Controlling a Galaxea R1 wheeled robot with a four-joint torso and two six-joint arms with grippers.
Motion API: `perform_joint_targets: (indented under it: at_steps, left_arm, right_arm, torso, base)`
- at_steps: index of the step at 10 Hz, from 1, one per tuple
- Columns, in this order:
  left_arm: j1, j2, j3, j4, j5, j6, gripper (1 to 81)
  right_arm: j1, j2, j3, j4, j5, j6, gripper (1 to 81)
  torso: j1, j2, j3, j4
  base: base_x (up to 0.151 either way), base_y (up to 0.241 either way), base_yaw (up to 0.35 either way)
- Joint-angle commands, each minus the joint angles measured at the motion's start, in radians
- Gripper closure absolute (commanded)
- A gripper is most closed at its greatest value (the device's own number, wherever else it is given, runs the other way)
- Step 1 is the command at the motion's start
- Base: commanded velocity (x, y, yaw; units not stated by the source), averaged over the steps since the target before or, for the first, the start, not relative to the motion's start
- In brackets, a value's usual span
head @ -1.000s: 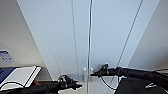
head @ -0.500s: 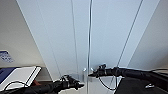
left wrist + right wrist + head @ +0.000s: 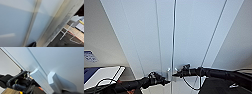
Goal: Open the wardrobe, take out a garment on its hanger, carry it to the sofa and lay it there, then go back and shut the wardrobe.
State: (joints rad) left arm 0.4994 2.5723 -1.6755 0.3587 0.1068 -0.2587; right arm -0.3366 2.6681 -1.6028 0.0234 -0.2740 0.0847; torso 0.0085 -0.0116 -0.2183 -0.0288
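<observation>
1. Wardrobe [image 3: 166,37]: tall white piece with two full-height panelled doors, close in front of the robot in the head view. Doors closed or nearly so; the centre seam reads as one thin dark line running down between them.
2. Left gripper [image 3: 163,80]: black, at the lower end of the left door, tip touching or just beside the small vertical white left handle [image 3: 168,73]. Whether its fingers are apart or clamped on the handle, I cannot tell.
3. Right gripper [image 3: 177,73]: black, reaching in from the right to the right handle [image 3: 175,70], just across the seam. Finger state likewise cannot be told.
4. Right wrist view: both handles show as white angular blocks standing off the door faces, right handle [image 3: 53,80] beside left handle [image 3: 40,80], with the left arm's dark hardware [image 3: 20,82] just beyond.
5. Step in hand, judged: opening the doors. To do it well, seat each grip fully behind its handle, then pull along the door's swing arc rather than straight back, so the grip does not slip off the short block.
6. Room for moving: the grippers sit very near each other at the seam; each door swings outward towards the robot, so arms and base need space behind. To the left, low down, a white and blue flat object [image 3: 101,75] lies near the left door's sweep.
</observation>
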Motion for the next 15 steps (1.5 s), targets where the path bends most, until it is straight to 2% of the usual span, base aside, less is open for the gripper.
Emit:
perform_joint_targets:
  at_steps: [1, 5, 10, 12, 14, 15]
  left_arm:
    - [-0.153, 0.020, -0.003, 0.002, 0.002, 0.003, 1.0]
    - [-0.166, 0.097, -0.053, 0.003, 0.007, 0.003, 1.0]
    - [-0.184, 0.200, -0.110, 0.006, -0.021, 0.001, 1.0]
    - [-0.196, 0.197, -0.058, 0.003, -0.065, -0.004, 1.0]
    - [-0.209, 0.172, 0.028, 0.020, -0.061, -0.001, 1.0]
    - [-0.213, 0.152, 0.083, 0.063, -0.053, -0.001, 1.0]
  right_arm:
    - [0.161, 0.017, 0.067, 0.023, 0.010, 0.001, 1.0]
    - [0.153, 0.020, 0.069, 0.023, 0.012, 0.001, 1.0]
    - [0.142, 0.018, 0.077, 0.026, 0.010, 0.007, 1.0]
    - [0.139, 0.022, 0.083, 0.027, 0.009, 0.007, 1.0]
    - [0.138, 0.020, 0.081, 0.027, 0.007, 0.007, 1.0]
    - [0.138, 0.022, 0.078, 0.026, 0.007, 0.007, 1.0]
  torso:
    - [0.000, 0.000, 0.000, 0.000]
    - [0.000, 0.000, 0.000, 0.000]
    - [0.000, 0.000, 0.000, 0.000]
    - [0.000, 0.000, 0.000, 0.000]
    - [0.000, 0.000, 0.000, 0.000]
    - [0.000, 0.000, 0.000, 0.000]
  base:
    - [0.000, 0.000, 0.000]
    - [0.000, 0.000, 0.000]
    - [0.000, 0.000, 0.000]
    - [0.000, 0.000, 0.000]
    - [0.000, 0.000, 0.000]
    - [0.000, 0.000, 0.000]
